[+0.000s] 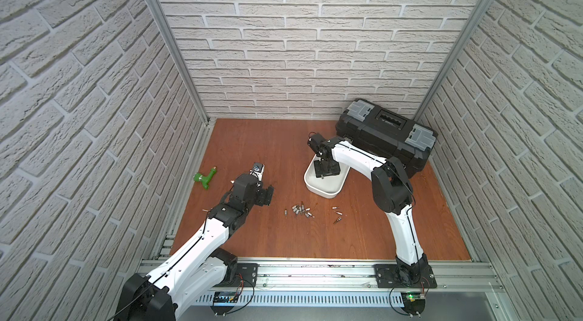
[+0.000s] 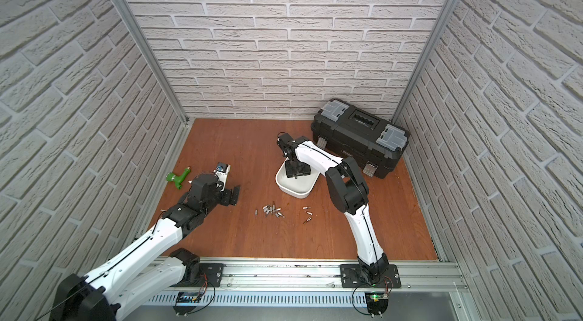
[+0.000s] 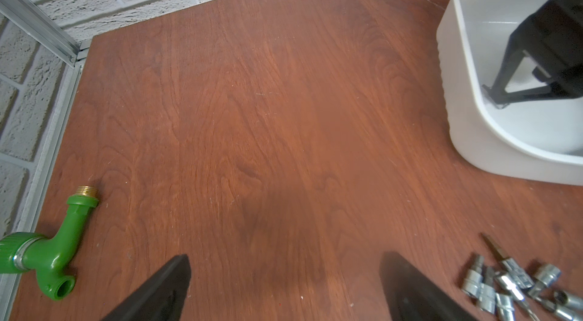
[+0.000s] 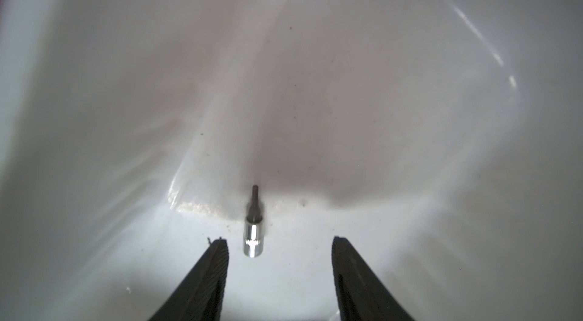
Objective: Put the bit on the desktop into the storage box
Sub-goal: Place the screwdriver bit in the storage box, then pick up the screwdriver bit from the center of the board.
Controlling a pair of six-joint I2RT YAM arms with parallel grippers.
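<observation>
Far left on the surface (image 1: 252, 240): a green pipe fitting (image 1: 206, 179), lying flat, no part of the job. Next, the left tool (image 3: 284, 256), jaws at full spread and empty, low over bare board. Just to its right is the main heap of bits (image 1: 301, 210), flat on the surface, touching and overlapping, long axes pointing every way (no single approach line suits them all). A smaller scatter (image 1: 337, 213) lies a little further right, apart from the heap. Behind these stands the storage box (image 1: 318, 190). The right tool (image 4: 280, 240) reaches down inside it, jaws parted to a middling width and holding nothing. One bit (image 4: 252, 237) is in the box, between the fingers (image 4: 217, 259) but nearer one of them, touching neither in the wrist view. Its long axis runs straight away from the tool, slim tip leading. It rests on the box floor. Far right, rear: the black toolbox (image 1: 385, 136), shut. Judgement: one bit delivered, many outstanding. From the right tool the heap lies on the near side of the box. The left tool is the nearer to the heap, the right tool nearer to the scatter
</observation>
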